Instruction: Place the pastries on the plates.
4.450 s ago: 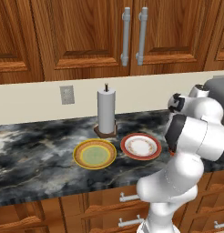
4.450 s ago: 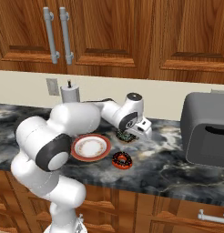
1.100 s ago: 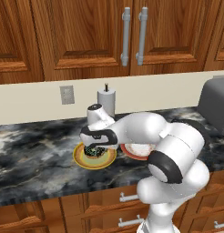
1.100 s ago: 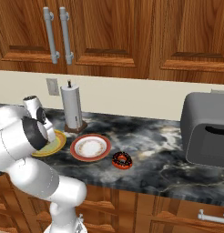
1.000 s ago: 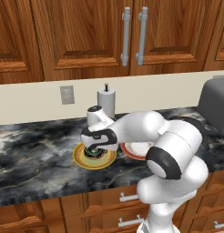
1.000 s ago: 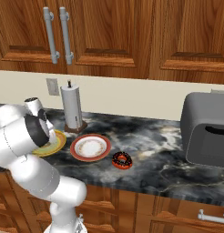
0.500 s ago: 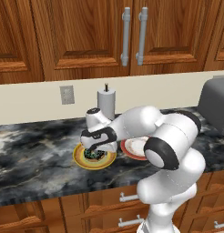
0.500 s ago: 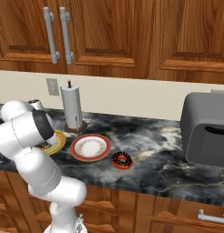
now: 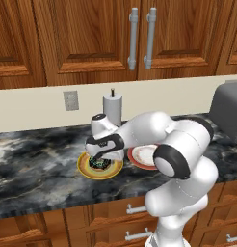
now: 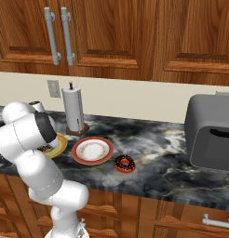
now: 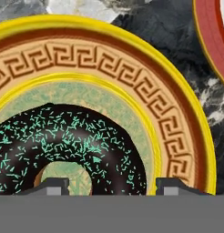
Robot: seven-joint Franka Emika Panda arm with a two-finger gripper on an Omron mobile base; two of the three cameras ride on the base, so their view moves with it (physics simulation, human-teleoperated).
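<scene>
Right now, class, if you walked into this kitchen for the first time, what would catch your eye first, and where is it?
The big white arm bends low over the yellow-rimmed plate at the counter's left, its gripper just above a dark chocolate donut lying on the plate's green centre. A second donut sits on the bare marble, right of the red-rimmed plate.

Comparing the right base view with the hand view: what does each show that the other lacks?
Right base view alone: a reddish-orange-sided chocolate ring donut lying on the marble counter, the paper-towel roll and a grey appliance. Hand view alone: the Greek-key border and green centre beneath the dark donut with teal sprinkles. Both: the yellow-rimmed plate and the red-orange-rimmed plate.
</scene>
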